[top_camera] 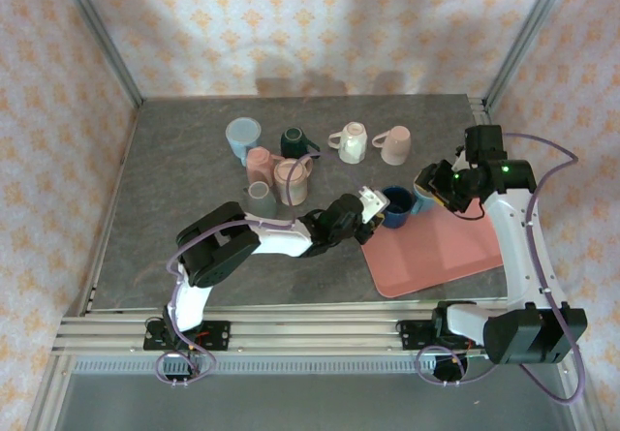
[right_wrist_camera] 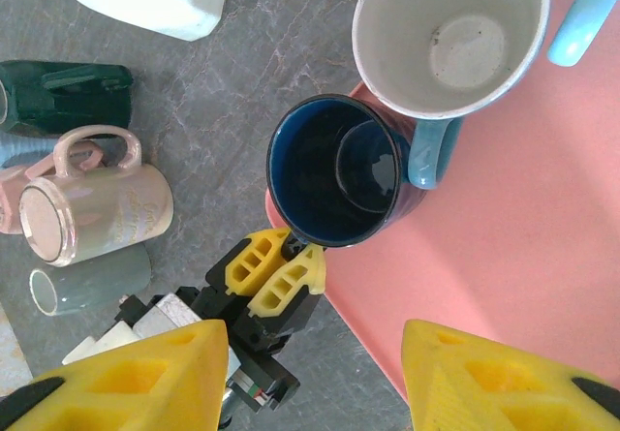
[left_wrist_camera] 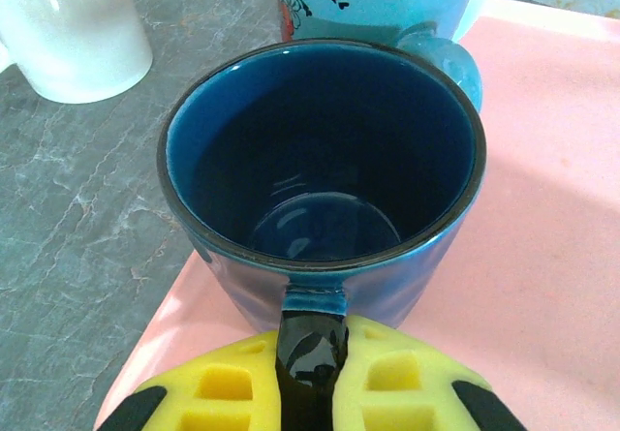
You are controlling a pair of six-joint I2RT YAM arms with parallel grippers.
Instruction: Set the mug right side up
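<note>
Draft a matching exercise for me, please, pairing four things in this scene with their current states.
Things:
1. dark blue glazed ceramic mug
2. pearly pink ceramic mug
3. left gripper
4. right gripper

States:
A. open, holding nothing
B. standing upside down on the grey stone-pattern table
C. shut, gripping a mug
D. upright at the corner of the pink plastic tray

Pairs: 1-D, 2-B, 3-C, 4-A
</note>
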